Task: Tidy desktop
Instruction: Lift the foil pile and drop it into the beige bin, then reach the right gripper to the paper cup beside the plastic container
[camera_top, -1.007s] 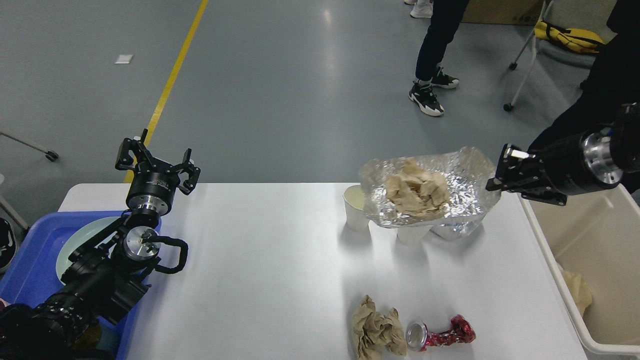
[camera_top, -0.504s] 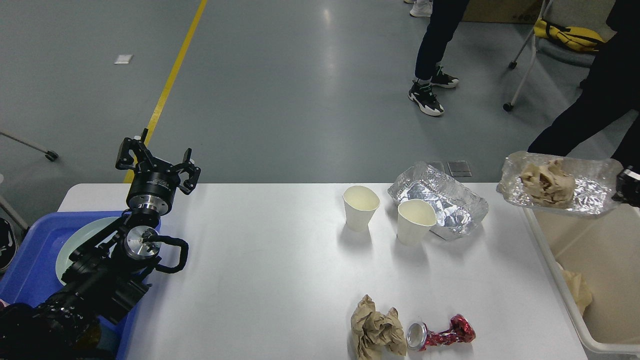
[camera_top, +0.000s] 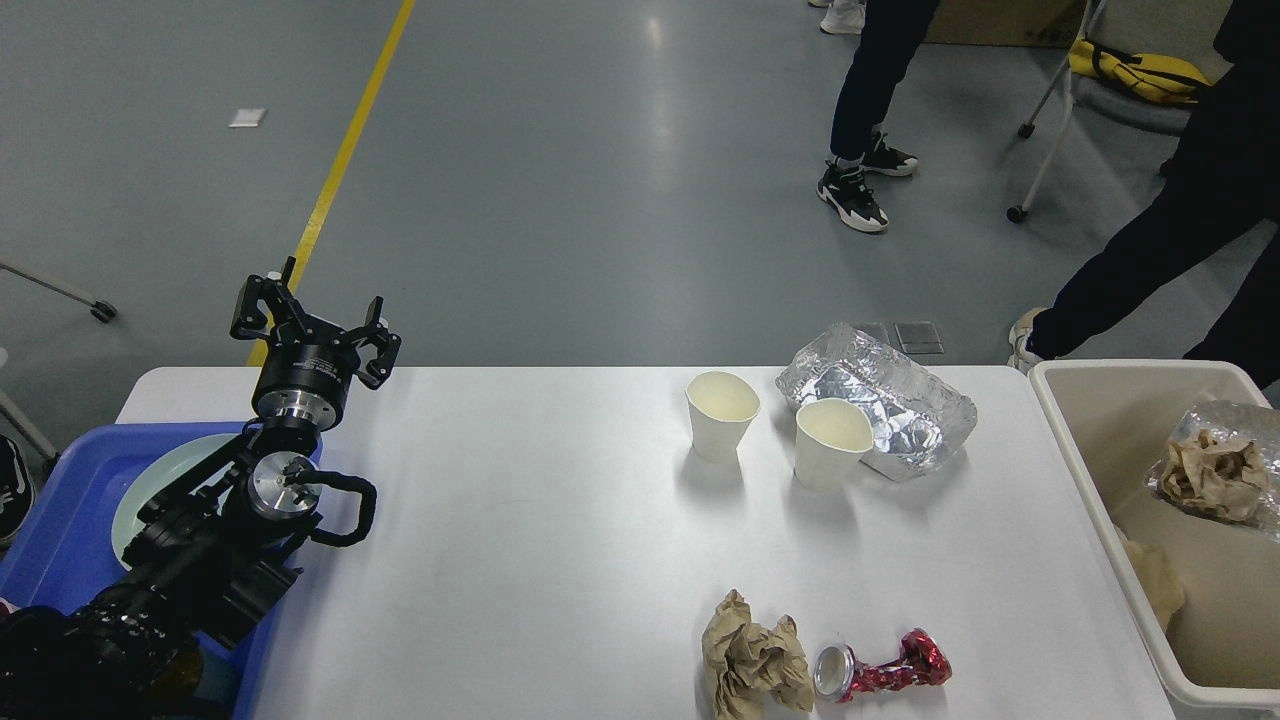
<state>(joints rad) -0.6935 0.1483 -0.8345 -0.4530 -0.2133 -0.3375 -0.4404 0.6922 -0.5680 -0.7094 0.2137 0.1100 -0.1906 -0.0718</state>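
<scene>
The left arm (camera_top: 190, 560) is black and made of thick, chunky parts. It has 2 shiny silver rings, and one round silver cap has a small screw in the middle. A black cable loops out beside that cap. The left gripper (camera_top: 312, 318) is black, with thin, bony fingers.

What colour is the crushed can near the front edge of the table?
Red, with a bare silver top end: the crushed can shows best in the head view, lying beside the crumpled brown paper.
</scene>
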